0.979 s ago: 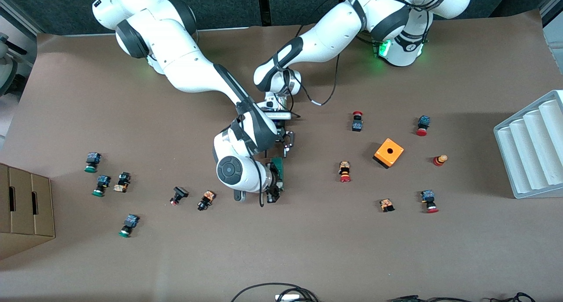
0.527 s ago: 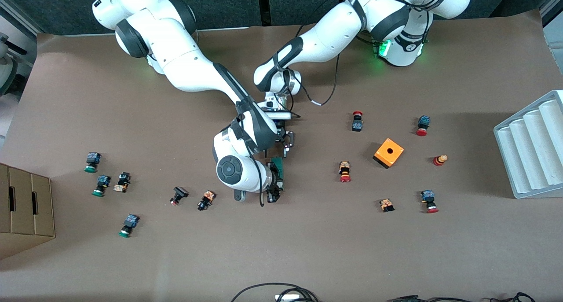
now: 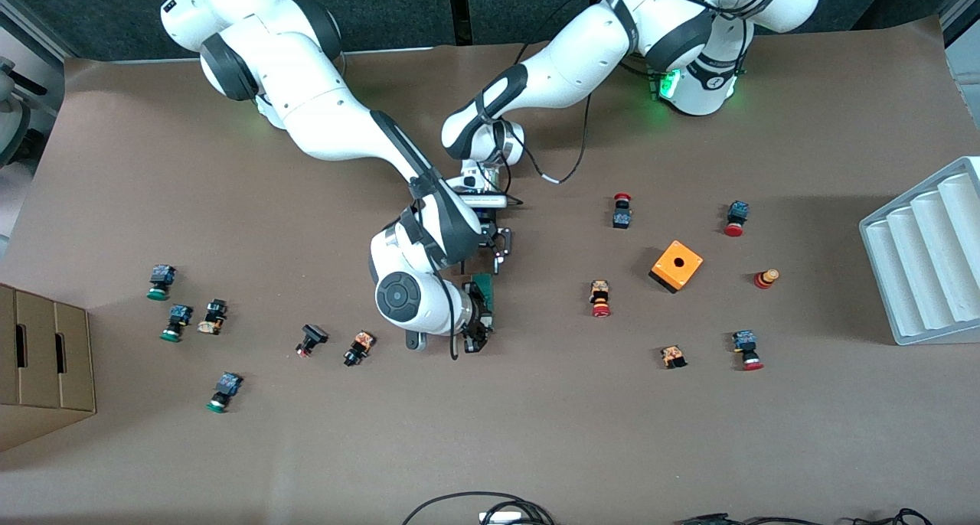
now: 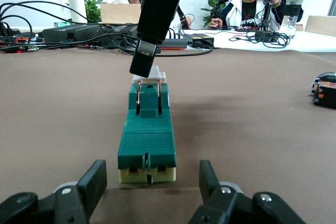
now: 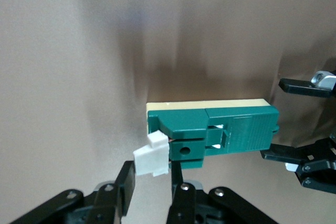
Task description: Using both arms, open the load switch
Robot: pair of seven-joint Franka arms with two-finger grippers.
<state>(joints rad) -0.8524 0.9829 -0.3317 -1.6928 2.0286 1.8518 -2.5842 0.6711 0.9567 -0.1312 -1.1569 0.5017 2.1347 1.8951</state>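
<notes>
The dark green load switch (image 3: 484, 291) lies flat on the brown table mid-way between the arms, with a cream underside and a white piece at one end. In the right wrist view the white piece (image 5: 152, 161) sits between my right gripper's (image 5: 151, 179) fingertips, but this gripper is not yet shut on it. My right gripper (image 3: 476, 332) comes down from above at the switch's end nearer the front camera. My left gripper (image 4: 150, 174) lies low at the other end of the switch (image 4: 147, 140), open, its fingers flanking that end with gaps on both sides.
An orange cube with a hole (image 3: 677, 265) and several red-capped push-buttons lie toward the left arm's end. More push-buttons (image 3: 358, 347) lie toward the right arm's end, near a cardboard box (image 3: 42, 364). A white ridged tray (image 3: 926, 257) sits at the table edge.
</notes>
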